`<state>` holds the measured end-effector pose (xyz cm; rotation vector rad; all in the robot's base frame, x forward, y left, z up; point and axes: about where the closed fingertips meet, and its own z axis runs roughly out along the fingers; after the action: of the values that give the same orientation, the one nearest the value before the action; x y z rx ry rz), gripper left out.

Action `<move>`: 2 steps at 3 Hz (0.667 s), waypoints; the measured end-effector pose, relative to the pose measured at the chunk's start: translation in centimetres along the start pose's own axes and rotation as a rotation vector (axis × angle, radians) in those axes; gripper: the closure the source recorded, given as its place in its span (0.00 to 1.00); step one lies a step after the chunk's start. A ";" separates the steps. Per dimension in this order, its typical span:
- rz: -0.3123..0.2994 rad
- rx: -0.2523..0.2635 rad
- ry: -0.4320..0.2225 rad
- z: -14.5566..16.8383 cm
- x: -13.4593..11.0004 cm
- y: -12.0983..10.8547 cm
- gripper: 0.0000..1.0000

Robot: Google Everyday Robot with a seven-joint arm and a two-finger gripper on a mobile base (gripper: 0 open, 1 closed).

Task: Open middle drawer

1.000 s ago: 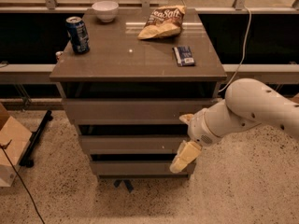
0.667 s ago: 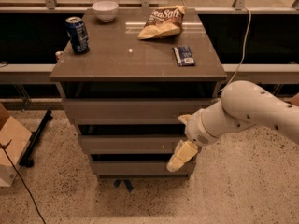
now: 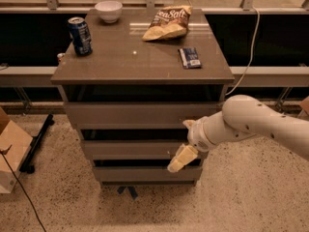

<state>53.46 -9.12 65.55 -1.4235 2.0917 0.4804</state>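
The grey-brown cabinet (image 3: 142, 57) has three handleless drawer fronts. The middle drawer (image 3: 130, 149) is the second front, with a dark gap above it; it looks pushed in, level with the stack. My gripper (image 3: 183, 143) sits at the end of the white arm (image 3: 251, 122) coming in from the right, right in front of the right end of the middle drawer front. Its fingers are spread: one pale yellow fingertip (image 3: 177, 160) points down-left over the drawer's lower edge, and the other is up near the gap above the drawer. It holds nothing.
On the cabinet top are a blue can (image 3: 79, 35), a white bowl (image 3: 108, 9), a chip bag (image 3: 169, 23) and a small blue packet (image 3: 189, 57). A cardboard box (image 3: 9, 151) and a black stand foot (image 3: 37, 141) lie on the floor at left. A white cable (image 3: 248, 57) hangs at right.
The gripper and arm have shifted a little to the left along the middle drawer front. The drawers have not moved.
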 end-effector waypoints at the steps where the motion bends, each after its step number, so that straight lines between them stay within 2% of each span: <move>1: 0.033 0.047 -0.028 2.3 1.1 -2.1 0.00; 2: 0.091 0.076 -0.058 4.1 2.8 -3.8 0.00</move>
<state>57.23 -10.17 60.69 -1.2614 2.1122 0.4670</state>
